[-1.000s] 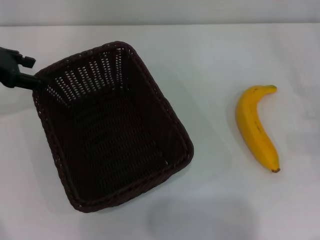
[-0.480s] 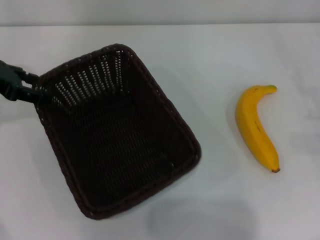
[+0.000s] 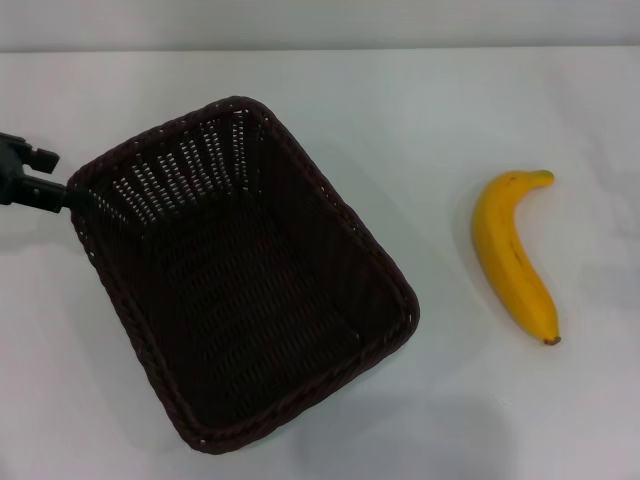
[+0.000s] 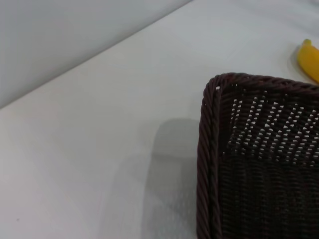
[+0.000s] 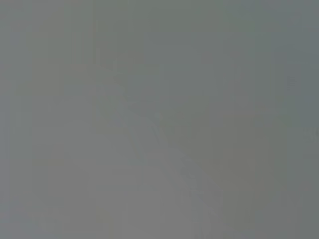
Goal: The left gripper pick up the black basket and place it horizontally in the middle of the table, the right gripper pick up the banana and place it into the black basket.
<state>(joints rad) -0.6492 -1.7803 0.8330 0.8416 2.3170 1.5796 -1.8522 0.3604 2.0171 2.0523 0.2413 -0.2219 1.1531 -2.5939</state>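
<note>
The black basket stands skewed on the left half of the white table, its long side running from the far left to the near right. My left gripper reaches in from the left edge and is open at the basket's far-left rim corner. The left wrist view shows the far-right rim corner of the basket and the tip of the banana. The yellow banana lies on the table to the right, apart from the basket. My right gripper is out of view; its wrist view shows only plain grey.
The table's far edge runs along the top of the head view, with a grey wall behind it. Bare tabletop lies between the basket and the banana.
The basket has shifted to the right and toward me, and my open left gripper has also moved toward me. The banana has not moved.
</note>
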